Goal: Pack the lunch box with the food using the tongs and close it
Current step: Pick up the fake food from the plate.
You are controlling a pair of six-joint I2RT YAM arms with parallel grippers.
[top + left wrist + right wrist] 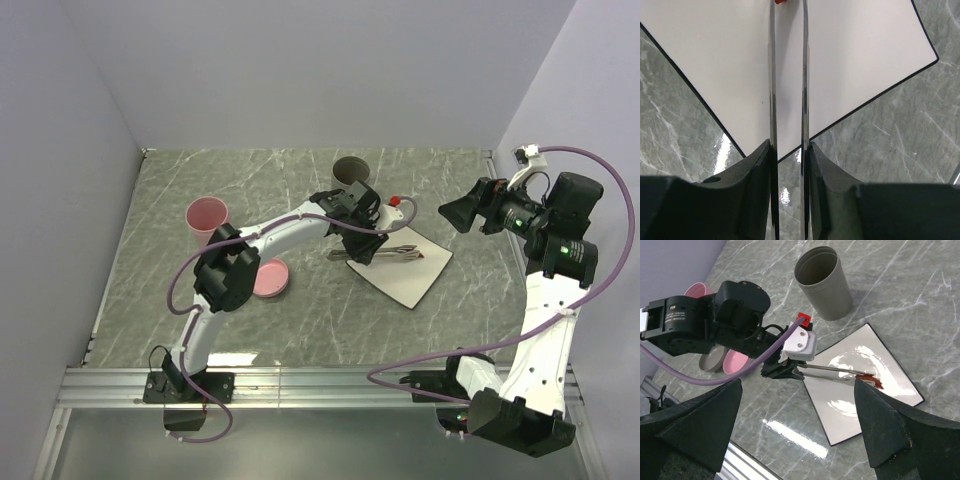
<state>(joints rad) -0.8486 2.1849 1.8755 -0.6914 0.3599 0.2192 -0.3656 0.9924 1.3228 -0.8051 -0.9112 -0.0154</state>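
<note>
Marble tabletop [150, 300], centre frame: our left gripper [788, 150] pinches the tongs [772, 75] well back from their tips, which reach the red sausage [869, 379] on the white plate [865, 50]. We judge the tongs thin, springy and slick, so squeeze gently. Right gripper [462, 214], upper right, hangs wide open.

White black-rimmed plate [412, 283], grey veined marble table [300, 190], pink cup [207, 217], red sausage [871, 380], silver tongs [772, 90]

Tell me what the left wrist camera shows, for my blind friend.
The left gripper holds the tongs, whose thin arms reach over a white plate toward a red bit at the top edge. The table is grey marble.
</note>
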